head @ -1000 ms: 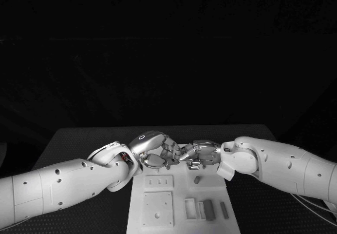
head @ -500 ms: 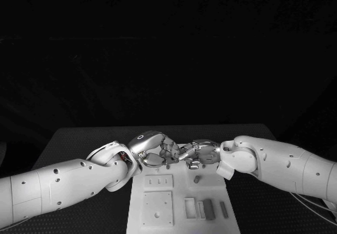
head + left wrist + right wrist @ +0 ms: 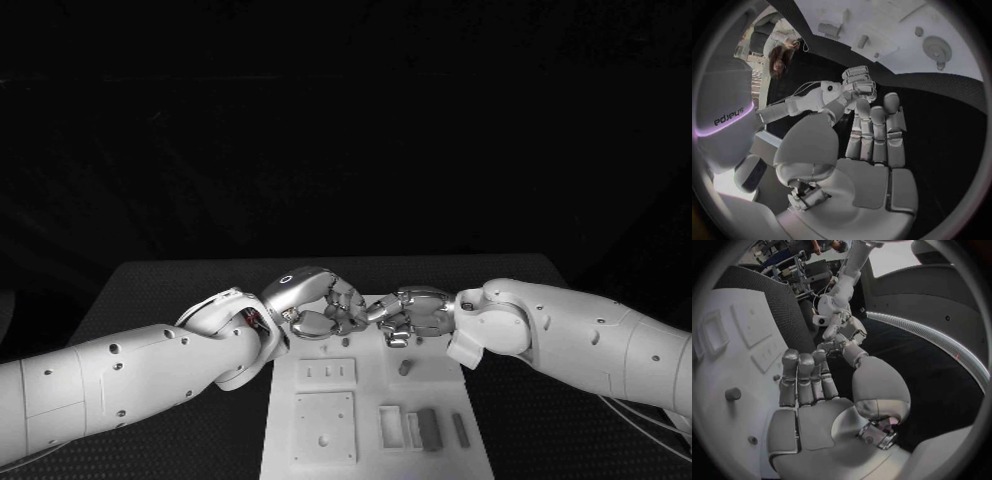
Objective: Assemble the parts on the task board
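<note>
L robot hand (image 3: 320,308) and R robot hand (image 3: 411,315) meet fingertip to fingertip over far end of task board (image 3: 368,420), mid bench (image 3: 173,290). Cannot tell if either pinches anything; wrist views show fingers side by side, roughly straight. Grey parts: short peg (image 3: 405,368) upright mid-board; bars (image 3: 428,429) lying near R near corner.

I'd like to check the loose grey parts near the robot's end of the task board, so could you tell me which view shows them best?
The head view: the grey parts lie unobstructed on the task board, clear of both hands. The left wrist view shows other board pieces, curved and distant, beyond the left hand. The right wrist view shows a board stretch beside the right hand.
</note>
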